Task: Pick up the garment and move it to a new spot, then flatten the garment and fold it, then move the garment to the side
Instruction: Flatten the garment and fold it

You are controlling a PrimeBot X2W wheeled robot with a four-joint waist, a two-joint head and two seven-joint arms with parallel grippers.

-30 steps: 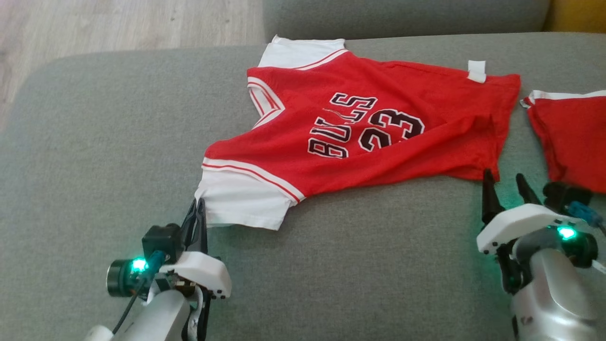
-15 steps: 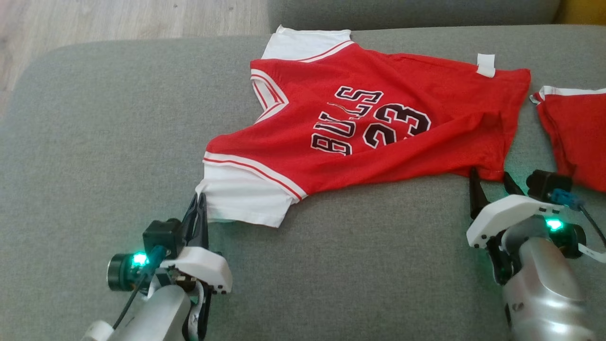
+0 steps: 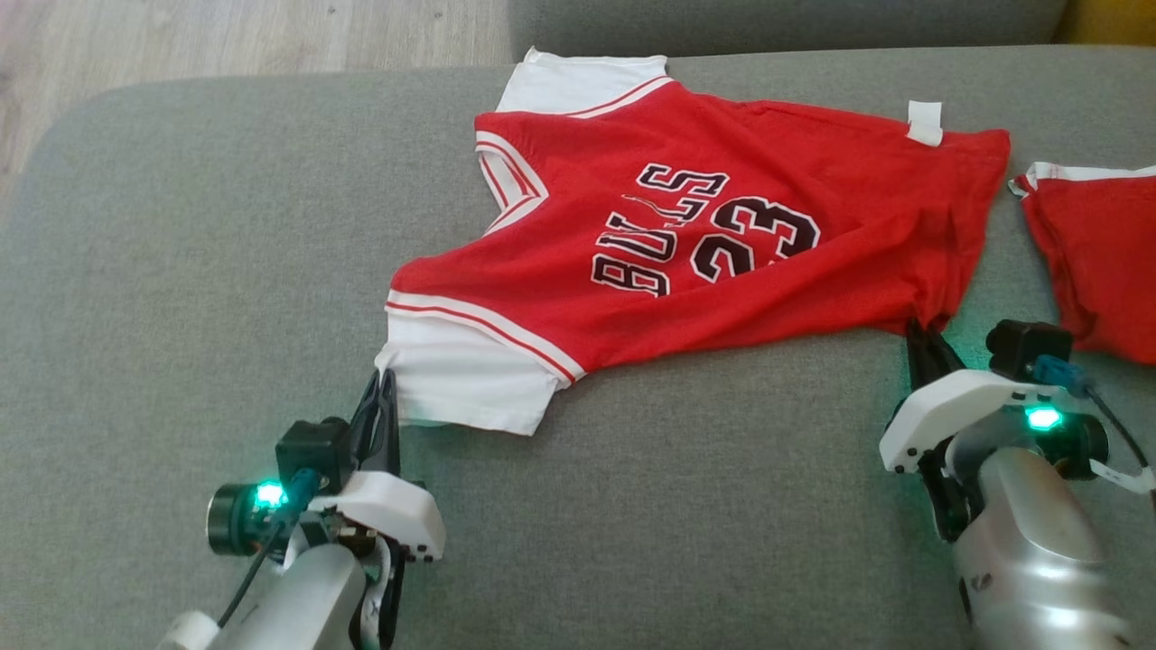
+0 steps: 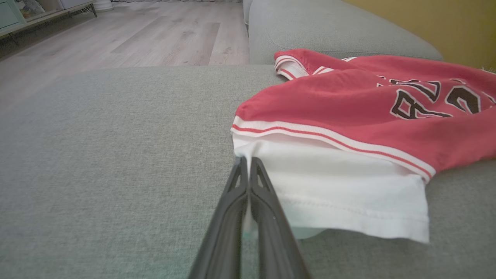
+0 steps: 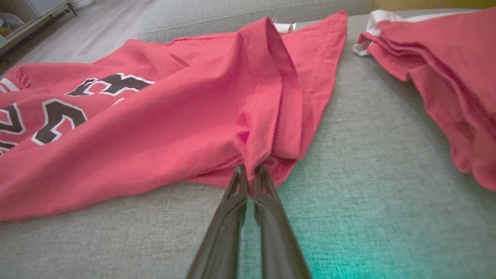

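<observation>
— What moved?
— The right hand has clamped onto the jersey at its near hem corner.
— And the left hand?
— Clenched on the white sleeve. The jersey lies spread on the sofa.

Head view: high up, aimed forward and down over the sofa, from a middling distance. Left hand at lower left, right hand at lower right, whole jersey beyond their tips.

Left wrist view: low and close over the cushion, sighting along the left fingers to the white sleeve just past the tips, floor far beyond.

Right wrist view: equally low and close, sighting along the right fingers to the red hem at the tips, second garment off to the hand's right.

Shared by all three: the black lettering.
</observation>
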